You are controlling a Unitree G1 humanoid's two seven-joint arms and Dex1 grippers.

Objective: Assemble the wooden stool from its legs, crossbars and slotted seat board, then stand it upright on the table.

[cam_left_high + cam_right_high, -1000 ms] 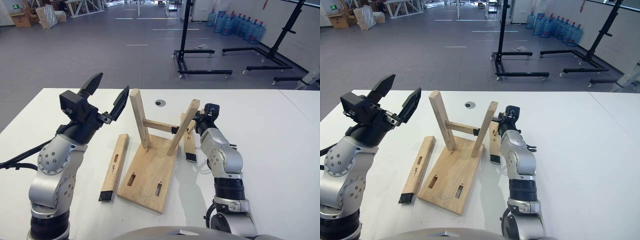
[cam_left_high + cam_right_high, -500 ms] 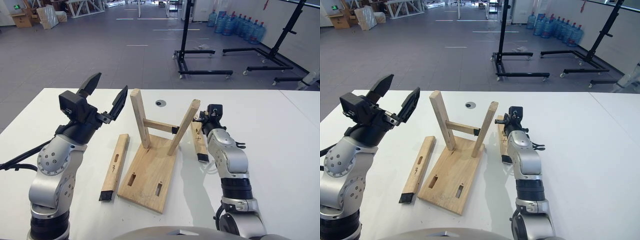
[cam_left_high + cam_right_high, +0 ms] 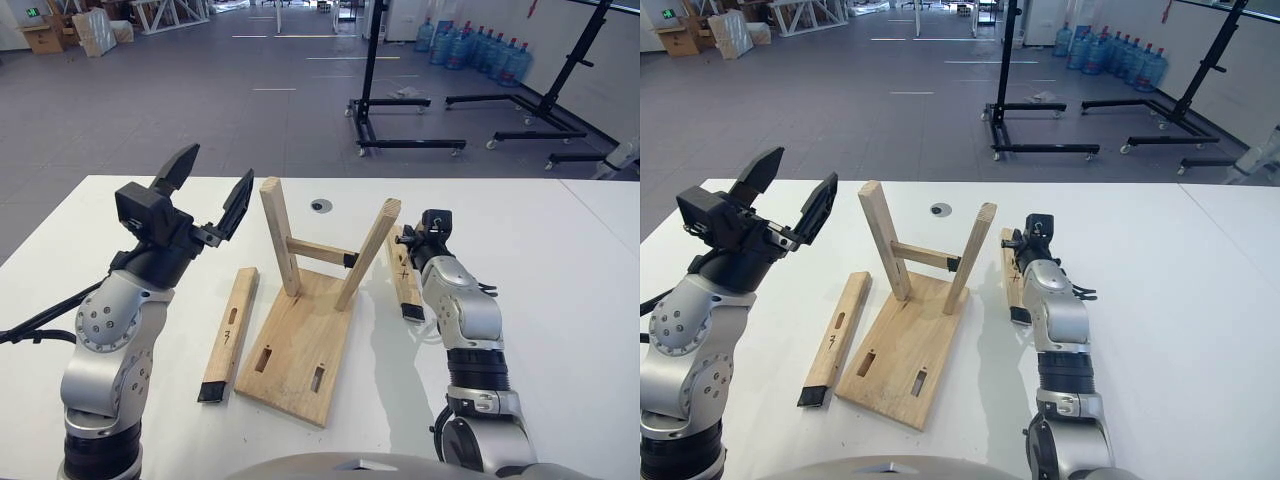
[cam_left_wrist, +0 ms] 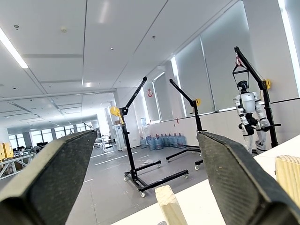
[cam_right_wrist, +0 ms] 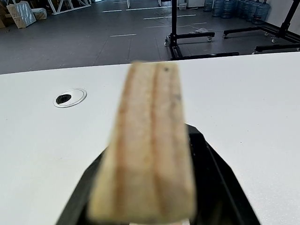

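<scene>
- Right gripper [image 3: 418, 240] is opening around a short crossbar that stands up from a pale wooden stool leg with a black-capped foot [image 3: 404, 284]. The leg's long axis runs far-to-near, capped foot toward the robot. It sits low along the white surface [image 3: 560, 300], to the right of the half-built frame. I cannot tell whether the foot touches the surface.
- Pale wooden slotted seat board [image 3: 290, 340] lies flat mid-surface, long axis roughly near-to-far, two open slots at its near end.
- Left upright leg [image 3: 279, 236] and right upright leg [image 3: 368, 254] stand in the board's far end with their tops splayed apart. A short wooden crossbar [image 3: 318, 252] joins them.
- Second loose wooden leg [image 3: 229, 335] lies flat just left of the board and about parallel to it, black foot nearest the robot.
- Left gripper [image 3: 213, 182] is raised above the surface to the left of the frame, fingers spread wide and holding nothing.
- Change over 1.0 s: the right gripper and its leg have shifted to the robot's right, from close against the right upright leg to a clear gap. The left gripper, board and frame are unchanged.
- Surface has a round cable grommet [image 3: 320, 205]. The room behind has a grey floor, black wheeled stands [image 3: 405, 100] and blue water bottles [image 3: 470, 45].
</scene>
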